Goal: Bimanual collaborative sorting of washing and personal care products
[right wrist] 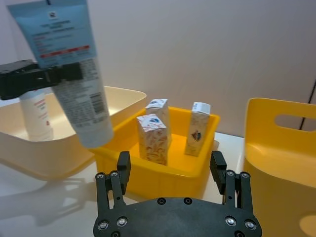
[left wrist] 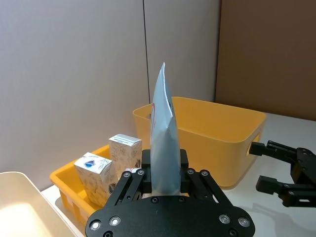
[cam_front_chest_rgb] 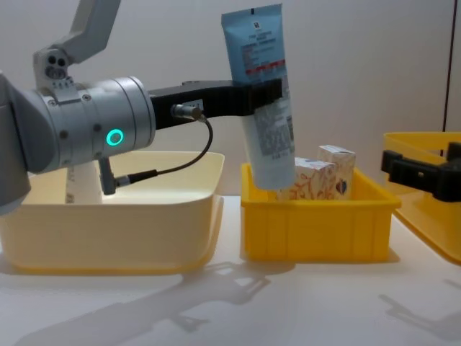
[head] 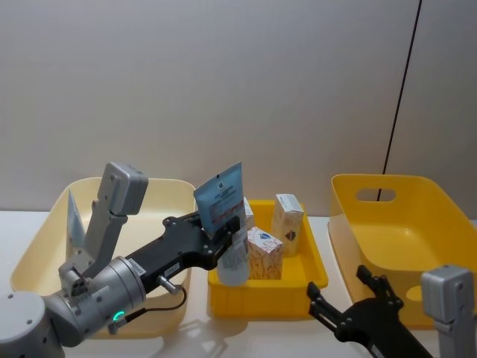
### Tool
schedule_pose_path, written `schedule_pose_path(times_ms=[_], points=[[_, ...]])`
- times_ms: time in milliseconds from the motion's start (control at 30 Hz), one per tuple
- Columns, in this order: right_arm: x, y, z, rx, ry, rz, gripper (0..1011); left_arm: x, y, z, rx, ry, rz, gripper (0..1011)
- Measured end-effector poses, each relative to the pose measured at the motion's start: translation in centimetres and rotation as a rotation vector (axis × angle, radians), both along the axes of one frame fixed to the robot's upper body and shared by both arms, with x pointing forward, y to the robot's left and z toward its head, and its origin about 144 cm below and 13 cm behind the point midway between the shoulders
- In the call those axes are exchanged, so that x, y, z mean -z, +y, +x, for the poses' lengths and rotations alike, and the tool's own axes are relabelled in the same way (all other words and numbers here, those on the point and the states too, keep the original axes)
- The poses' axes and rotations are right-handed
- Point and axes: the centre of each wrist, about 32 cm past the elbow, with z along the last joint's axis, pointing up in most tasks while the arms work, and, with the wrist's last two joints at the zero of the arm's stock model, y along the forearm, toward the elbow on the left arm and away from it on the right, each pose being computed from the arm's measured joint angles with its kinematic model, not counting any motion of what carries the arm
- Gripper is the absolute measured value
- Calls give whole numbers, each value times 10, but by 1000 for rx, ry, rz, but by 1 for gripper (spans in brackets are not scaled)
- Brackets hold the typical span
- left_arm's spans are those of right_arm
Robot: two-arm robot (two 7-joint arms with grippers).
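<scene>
Head view: left tool [head: 225, 227] clamps the light-blue tube [head: 220, 194] mid-body, above the yellow tray [head: 261, 291]. Left wrist view: tube edge-on, thin — probably light and soft, best pinched across its flat faces. Right wrist view: right tool [right wrist: 170, 160] spread open. Chest view: tube tilted, near the cartons [cam_front_chest_rgb: 317, 176].

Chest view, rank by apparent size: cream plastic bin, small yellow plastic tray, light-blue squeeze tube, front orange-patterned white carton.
1. Cream plastic bin
2. Small yellow plastic tray
3. Light-blue squeeze tube in the left gripper; maybe nearer, so unsure versus tray
4. Front orange-patterned white carton
Right gripper: right edge.
</scene>
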Motion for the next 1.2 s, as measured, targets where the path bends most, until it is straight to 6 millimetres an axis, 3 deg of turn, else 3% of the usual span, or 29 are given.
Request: schedule_pose_path(times_ms=[333, 600, 1200], points=[[-10, 10, 3, -117, 3, -14, 1001, 1, -1, 0, -9, 1, 6, 286], [-20, 32, 10, -203, 3, -46, 1001, 1, -2, 0, -14, 1, 8, 286], [-22, 81, 22, -146, -1, -142, 1001, 2, -2, 0, -17, 1, 10, 286]])
